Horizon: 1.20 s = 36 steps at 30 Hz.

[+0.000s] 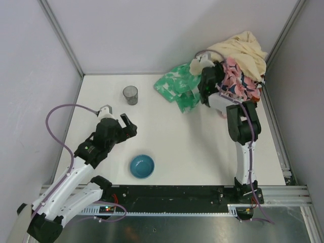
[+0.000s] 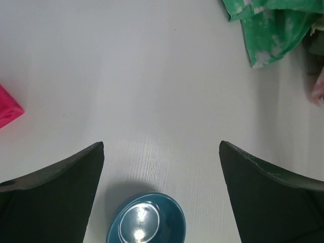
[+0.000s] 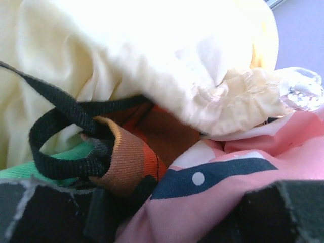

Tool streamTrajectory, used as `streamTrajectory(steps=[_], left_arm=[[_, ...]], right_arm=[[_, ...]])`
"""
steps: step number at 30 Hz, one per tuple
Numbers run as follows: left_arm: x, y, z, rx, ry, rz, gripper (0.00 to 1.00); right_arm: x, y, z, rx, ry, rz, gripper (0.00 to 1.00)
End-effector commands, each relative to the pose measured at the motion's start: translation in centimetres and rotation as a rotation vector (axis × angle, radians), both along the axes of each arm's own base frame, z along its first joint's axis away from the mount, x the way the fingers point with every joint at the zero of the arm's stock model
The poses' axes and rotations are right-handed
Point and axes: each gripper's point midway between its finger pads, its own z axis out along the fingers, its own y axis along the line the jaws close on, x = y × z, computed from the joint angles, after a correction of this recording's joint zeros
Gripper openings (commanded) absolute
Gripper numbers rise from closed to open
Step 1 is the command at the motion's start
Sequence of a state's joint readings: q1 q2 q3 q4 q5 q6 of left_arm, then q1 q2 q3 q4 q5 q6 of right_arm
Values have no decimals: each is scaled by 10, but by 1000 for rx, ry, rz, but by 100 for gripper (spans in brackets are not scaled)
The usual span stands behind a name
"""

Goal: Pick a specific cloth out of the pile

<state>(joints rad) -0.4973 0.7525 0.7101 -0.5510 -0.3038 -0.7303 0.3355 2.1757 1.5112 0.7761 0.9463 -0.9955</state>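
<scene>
Grey cloth not visible; judged buried in pile (image 1: pixel 238 66), far right of surface (image 1: pixel 177 147). Right end effector (image 3: pixel 192 212) spread, tip in pile, pink floral fabric (image 3: pixel 298 157) between fingers (image 3: pixel 283 212). Left end effector (image 2: pixel 162 144) spread, empty. Expect it soft, light, limp: pinch exposed fold; neighbours may snag.

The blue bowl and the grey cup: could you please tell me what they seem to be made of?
Blue bowl: glazed ceramic or glossy plastic; bright highlights inside show a smooth, shiny finish. Grey cup: probably metal mesh, judging by its fine, dull grainy wall; too small to be sure.
</scene>
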Motion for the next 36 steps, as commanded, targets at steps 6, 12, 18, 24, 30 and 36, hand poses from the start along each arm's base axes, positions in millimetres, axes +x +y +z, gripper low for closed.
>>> streamTrajectory(steps=[6, 12, 18, 24, 30, 36], left_arm=[[28, -46, 20, -10, -71, -192, 100], [36, -68, 17, 9, -62, -258, 100], [40, -83, 13, 26, -45, -301, 100], [45, -100, 12, 47, -41, -352, 100], [61, -127, 10, 64, -41, -424, 100], [89, -172, 0, 55, -24, -535, 100]], right_arm=[[35, -83, 31, 698, -46, 51, 45], [44, -140, -29, 963, 161, 41, 58], [40, -164, -107, 1151, 330, 26, 77], [37, -129, -156, 1173, 522, 106, 87], [23, -42, -184, 1154, 792, 368, 91], [-21, 63, -183, 1107, 1059, 672, 90]])
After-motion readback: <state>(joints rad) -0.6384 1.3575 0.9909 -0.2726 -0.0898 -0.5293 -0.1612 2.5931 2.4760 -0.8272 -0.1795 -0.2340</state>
